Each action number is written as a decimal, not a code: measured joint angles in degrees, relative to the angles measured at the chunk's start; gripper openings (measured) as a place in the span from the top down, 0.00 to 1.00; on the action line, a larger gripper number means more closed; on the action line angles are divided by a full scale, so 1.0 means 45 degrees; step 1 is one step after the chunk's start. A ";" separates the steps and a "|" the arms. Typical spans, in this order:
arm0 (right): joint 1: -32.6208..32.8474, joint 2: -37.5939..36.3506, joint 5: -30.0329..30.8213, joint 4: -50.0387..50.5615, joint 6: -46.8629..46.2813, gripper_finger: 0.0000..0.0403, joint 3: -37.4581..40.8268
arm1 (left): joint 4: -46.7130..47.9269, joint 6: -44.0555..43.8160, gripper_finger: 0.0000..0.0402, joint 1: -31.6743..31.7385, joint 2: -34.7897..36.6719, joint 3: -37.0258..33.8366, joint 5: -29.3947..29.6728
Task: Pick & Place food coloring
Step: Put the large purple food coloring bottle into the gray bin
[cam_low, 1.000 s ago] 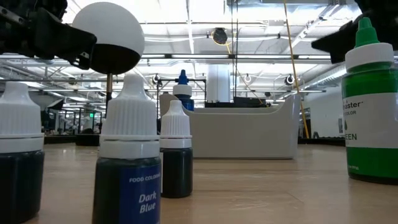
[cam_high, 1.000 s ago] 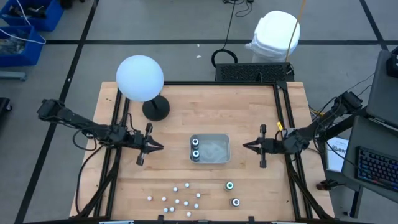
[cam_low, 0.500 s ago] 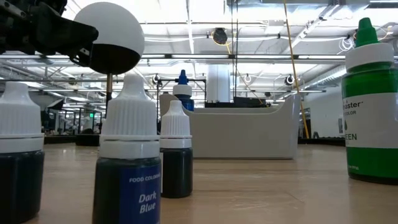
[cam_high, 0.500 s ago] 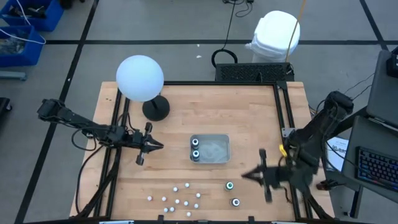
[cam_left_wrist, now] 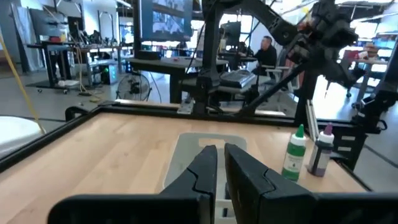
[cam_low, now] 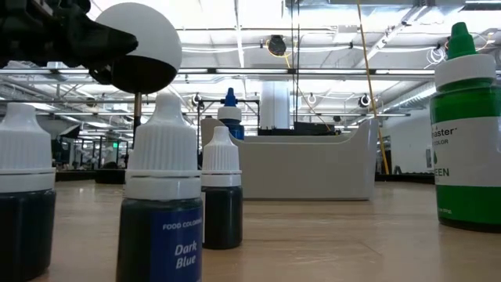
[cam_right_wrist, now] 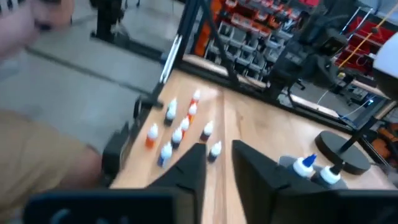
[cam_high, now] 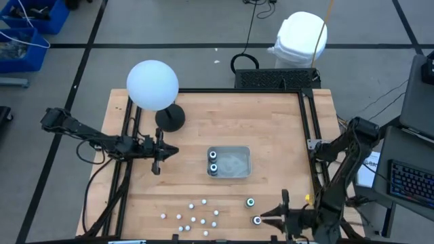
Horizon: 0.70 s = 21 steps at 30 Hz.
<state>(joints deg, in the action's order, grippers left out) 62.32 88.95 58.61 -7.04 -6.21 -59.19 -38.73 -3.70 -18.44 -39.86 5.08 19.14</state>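
Observation:
The clear tray (cam_high: 234,163) lies mid-table with two dark bottles (cam_high: 213,162) standing at its left end. Several small whitish bottles (cam_high: 194,214) stand near the near edge, close up in the low view (cam_low: 160,204). Two bigger bottles stand to their right (cam_high: 250,202) (cam_high: 256,219); the green one (cam_low: 468,133) looms in the low view. My right gripper (cam_high: 264,218) is slightly open, high over the near edge, its tips just right of the nearer big bottle. My left gripper (cam_high: 173,150) is shut and hovers left of the tray. My right gripper's tips point toward the table's left, well above the level of the nearer big bottle (cam_high: 256,219). They do not touch it; the wrist view does not show that bottle.
A lamp with a white globe (cam_high: 152,84) and a dark round base (cam_high: 169,118) stands far-left of the tray. Black rails (cam_high: 308,129) frame the table. A white bag (cam_high: 300,34) sits beyond the far edge. A seated person (cam_left_wrist: 267,50) shows in the room behind.
My right arm has swung from beside the tray's right side toward the near edge and now is high up near the two bigger bottles. My left gripper has turned about its wrist and shifted slightly toward the far edge. No bottle has moved.

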 joint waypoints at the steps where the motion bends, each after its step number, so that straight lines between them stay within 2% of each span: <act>1: 0.0045 0.0168 -0.0005 0.0077 -0.0149 0.77 0.0002 | -0.0103 0.0071 0.91 0.0000 0.0000 0.0000 0.0000; 8: 0.0099 0.1049 -0.0024 -0.0004 -0.0707 0.52 0.0052 | -0.0181 0.0207 0.91 0.0000 0.0005 0.0000 0.0000; 12: 0.0094 0.1314 -0.0099 -0.0004 -0.1321 0.41 0.0203 | -0.0077 0.0092 0.91 0.0005 0.0005 0.0000 0.0000; 18: -0.0038 0.1745 -0.1961 -0.0556 -0.2521 0.34 0.0574 | 0.0072 -0.0027 0.91 -0.0007 0.0005 0.0000 -0.0246; 21: -0.0244 0.1851 -0.2174 -0.1155 -0.2799 0.34 0.0938 | 0.0100 -0.0035 0.91 -0.0015 0.0005 0.0000 -0.0248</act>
<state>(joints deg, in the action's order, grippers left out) 61.22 97.28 48.82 -12.23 -18.81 -54.97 -38.28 -3.86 -18.50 -39.83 5.08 18.02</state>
